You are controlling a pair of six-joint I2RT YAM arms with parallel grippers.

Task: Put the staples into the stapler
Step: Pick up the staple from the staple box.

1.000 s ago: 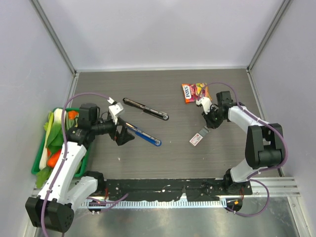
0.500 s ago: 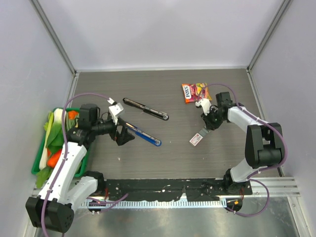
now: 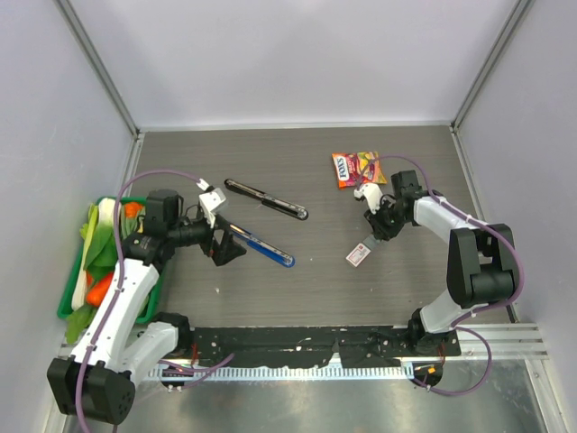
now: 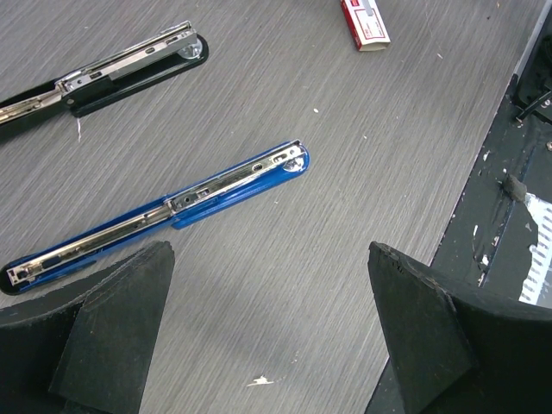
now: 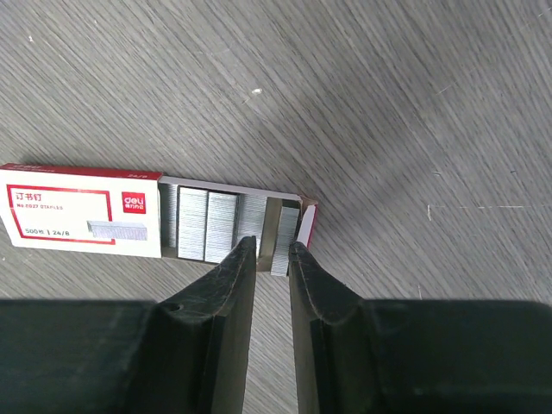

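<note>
One green basket (image 3: 63,309) of vegetables, far left of table (image 3: 315,298). Left jaws: wide apart, empty, above near end of blue stapler (image 4: 172,207). Black stapler (image 3: 266,199): just beyond, metal rail exposed, untouched. Staples (image 5: 207,226): in slid-open white-and-red box (image 5: 82,214), centre-right. Right jaws: nearly together astride one strip; grip cannot be told. Snack bag (image 3: 356,169) beyond.

Right gripper (image 3: 372,233) down on staples (image 3: 365,244) at open end of box (image 3: 356,256). Left gripper (image 3: 223,245) at blue stapler (image 3: 268,248) near end; black stapler (image 3: 266,198) lies apart.
</note>
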